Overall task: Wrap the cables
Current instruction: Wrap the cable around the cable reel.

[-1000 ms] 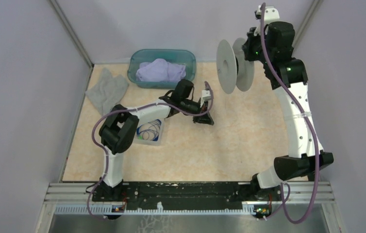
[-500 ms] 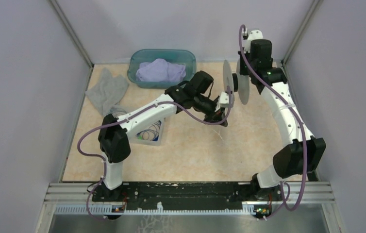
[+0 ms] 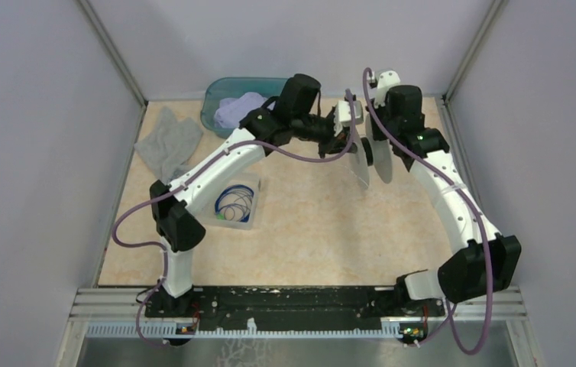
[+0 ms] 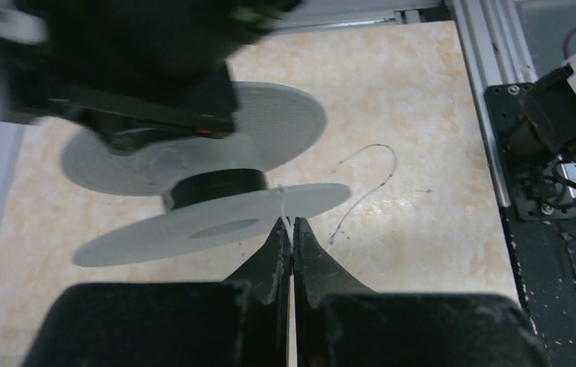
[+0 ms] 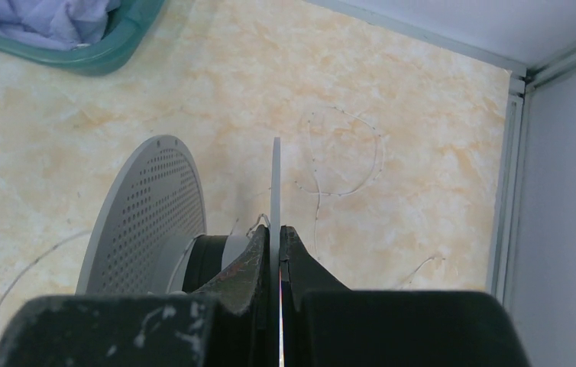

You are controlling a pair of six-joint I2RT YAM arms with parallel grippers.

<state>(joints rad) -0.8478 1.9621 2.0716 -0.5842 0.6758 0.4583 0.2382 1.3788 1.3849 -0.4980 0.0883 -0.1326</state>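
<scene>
A grey two-flange spool [image 3: 363, 163] is held off the table just right of centre, towards the back. My right gripper [image 3: 376, 145] is shut on the edge of its plain flange [image 5: 275, 176]; the perforated flange [image 5: 147, 222] and the dark hub are to the left in the right wrist view. My left gripper [image 3: 344, 140] is right next to the spool, shut on the very thin whitish cable [image 4: 362, 200] at the flange rim [image 4: 291, 223]. The rest of this cable trails in loose curves on the table [image 5: 344, 162]. Blue cables [image 3: 235, 203] lie coiled in a clear tray.
A teal basin [image 3: 210, 111] with a purple cloth stands at the back, partly under my left arm. A grey cloth [image 3: 166, 141] lies at the far left. The clear tray [image 3: 248, 223] sits left of centre. Walls close in on both sides.
My left arm has risen beside the spool. My right arm has turned the spool and lowered it towards the left gripper.
</scene>
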